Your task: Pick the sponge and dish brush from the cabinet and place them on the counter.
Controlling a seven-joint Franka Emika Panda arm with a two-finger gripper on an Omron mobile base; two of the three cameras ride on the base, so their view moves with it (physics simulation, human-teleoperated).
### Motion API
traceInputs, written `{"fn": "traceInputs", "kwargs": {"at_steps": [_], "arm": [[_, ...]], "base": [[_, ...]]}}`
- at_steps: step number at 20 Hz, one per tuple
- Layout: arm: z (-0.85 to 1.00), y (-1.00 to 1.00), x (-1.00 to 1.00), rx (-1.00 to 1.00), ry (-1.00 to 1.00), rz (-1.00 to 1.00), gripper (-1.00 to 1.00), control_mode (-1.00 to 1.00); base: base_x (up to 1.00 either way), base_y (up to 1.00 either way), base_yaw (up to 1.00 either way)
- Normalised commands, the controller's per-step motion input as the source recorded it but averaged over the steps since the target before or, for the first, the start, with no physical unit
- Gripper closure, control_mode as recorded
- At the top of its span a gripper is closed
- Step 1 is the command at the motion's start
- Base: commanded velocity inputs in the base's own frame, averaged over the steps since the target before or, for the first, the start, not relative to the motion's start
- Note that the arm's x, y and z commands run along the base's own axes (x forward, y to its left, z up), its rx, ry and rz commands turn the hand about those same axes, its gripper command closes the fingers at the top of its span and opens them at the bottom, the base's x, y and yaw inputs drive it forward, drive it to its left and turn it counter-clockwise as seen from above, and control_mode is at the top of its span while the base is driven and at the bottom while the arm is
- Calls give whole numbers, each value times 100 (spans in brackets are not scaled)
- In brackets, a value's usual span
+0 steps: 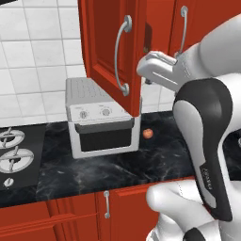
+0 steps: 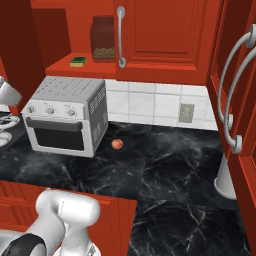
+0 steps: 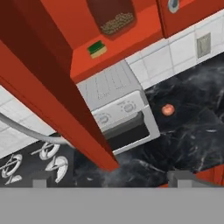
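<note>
White arm (image 1: 207,136) raised beside cabinet (image 1: 110,47)

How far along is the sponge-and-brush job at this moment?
Done: the cabinet door stands open, showing its shelf. In hand: nothing; the gripper sits open beside the door, apart from the shelf. Left: the sponge lies on the shelf beside a dark jar, so it must be picked and set on the counter. I can't spot the brush. Neither item is on the counter, which holds a toaster oven and an apple.
</note>
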Motion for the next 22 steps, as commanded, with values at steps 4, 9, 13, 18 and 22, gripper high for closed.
{"fn": "traceInputs", "kwargs": {"at_steps": [4,9,13,18,22], "arm": [[0,-7,12,22,10,9,-100,-100],[0,-26,12,24,4,1,-100,-100],[0,-32,0,25,1,1,-100,-100],[-13,-16,33,20,6,3,-100,-100],[-6,-3,31,20,16,2,-100,-100]], "base": [[0,0,0],[0,0,0],[0,0,0],[0,0,0],[0,0,0]]}}
